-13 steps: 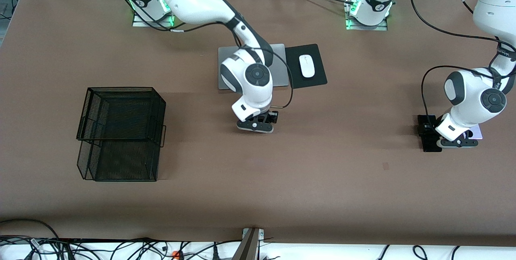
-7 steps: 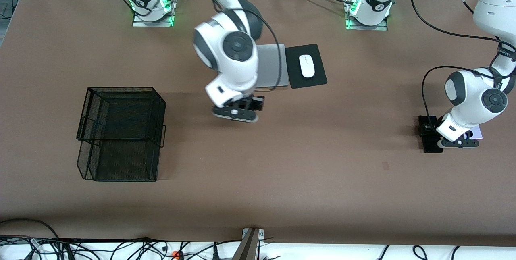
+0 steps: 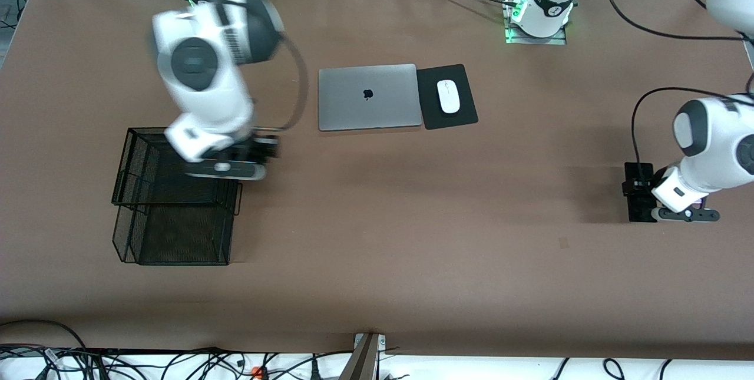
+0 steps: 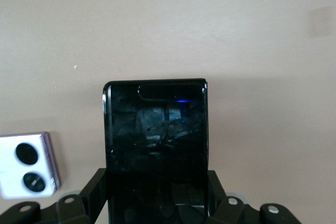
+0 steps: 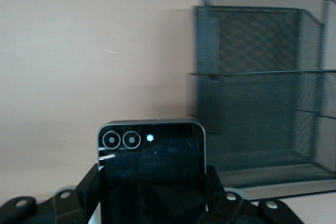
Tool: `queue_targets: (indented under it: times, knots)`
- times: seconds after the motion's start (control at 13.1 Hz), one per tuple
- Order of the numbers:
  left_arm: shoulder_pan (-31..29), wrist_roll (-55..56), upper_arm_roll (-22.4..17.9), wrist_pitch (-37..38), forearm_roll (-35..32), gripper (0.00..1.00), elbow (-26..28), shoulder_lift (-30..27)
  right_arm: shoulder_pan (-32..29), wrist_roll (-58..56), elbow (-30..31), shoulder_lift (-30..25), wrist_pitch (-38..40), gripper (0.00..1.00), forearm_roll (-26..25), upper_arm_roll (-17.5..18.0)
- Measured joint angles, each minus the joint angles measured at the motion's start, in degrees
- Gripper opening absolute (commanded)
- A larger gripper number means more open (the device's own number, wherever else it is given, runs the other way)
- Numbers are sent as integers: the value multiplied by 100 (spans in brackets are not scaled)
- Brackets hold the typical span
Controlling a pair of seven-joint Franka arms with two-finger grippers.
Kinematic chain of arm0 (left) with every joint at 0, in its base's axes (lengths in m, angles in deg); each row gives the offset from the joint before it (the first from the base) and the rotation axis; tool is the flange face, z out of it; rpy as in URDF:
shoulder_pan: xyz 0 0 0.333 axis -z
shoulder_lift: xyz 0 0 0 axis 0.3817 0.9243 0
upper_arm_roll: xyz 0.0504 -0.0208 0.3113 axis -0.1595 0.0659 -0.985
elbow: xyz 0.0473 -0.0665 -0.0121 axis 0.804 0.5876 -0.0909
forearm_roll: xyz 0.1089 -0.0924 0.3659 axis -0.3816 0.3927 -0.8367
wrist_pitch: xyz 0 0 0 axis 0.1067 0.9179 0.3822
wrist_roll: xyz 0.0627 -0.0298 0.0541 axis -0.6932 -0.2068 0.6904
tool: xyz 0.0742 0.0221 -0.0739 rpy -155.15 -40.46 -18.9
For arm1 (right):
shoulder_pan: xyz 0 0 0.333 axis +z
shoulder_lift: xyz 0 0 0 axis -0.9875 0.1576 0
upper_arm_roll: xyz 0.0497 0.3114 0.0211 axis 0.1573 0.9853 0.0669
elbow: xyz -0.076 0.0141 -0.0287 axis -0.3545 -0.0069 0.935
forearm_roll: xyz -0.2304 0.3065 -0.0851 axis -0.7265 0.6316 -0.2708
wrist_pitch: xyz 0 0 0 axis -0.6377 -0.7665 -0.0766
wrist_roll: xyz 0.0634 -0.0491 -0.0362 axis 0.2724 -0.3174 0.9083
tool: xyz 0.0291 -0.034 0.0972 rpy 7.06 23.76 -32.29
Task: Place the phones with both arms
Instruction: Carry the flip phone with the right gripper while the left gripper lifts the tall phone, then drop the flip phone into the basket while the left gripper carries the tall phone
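Right gripper (image 3: pixel 227 169), clamped on flip phone (image 5: pixel 152 169), swings toward basket (image 3: pixel 141 191), not yet in place to drop. Left gripper (image 3: pixel 683 214) grips slim phone (image 4: pixel 156 145) well apart from basket, lavender phone (image 4: pixel 27 164) beside it.

Three phones: one squarish black flip phone (image 5: pixel 152 174), one long slim black phone (image 4: pixel 156 150), one lavender-white phone (image 4: pixel 29 163). Two robot arms, each with one gripper. One black mesh basket (image 3: pixel 177 197), one grey laptop (image 3: pixel 370 97), one white mouse (image 3: pixel 448 96), one black mouse pad (image 3: pixel 465 112).

Black mesh basket (image 3: pixel 177 233), brown table (image 3: pixel 412 250), seemingly lavender-white phone (image 4: pixel 27 163).
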Motion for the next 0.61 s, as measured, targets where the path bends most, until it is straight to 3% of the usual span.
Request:
queue_targets:
  times: [0.15, 0.31, 0.46, 0.61]
  knots:
    - [-2, 4, 379, 928, 0, 20, -575, -62, -9, -812, 579, -413, -118, 0, 80, -587]
    - [7, 75, 871, 1630, 24, 22, -1085, -69, -15, -1716, 1050, -591, -444, 0, 409, -1165]
    - [25, 177, 1337, 1871, 156, 21, -1348, -68, -29, -2606, 1596, -596, -1058, 0, 796, -1674]
    - [46, 220, 1813, 1903, 272, 21, -1395, -63, -111, -3108, 2126, -557, -1722, 0, 914, -1874]
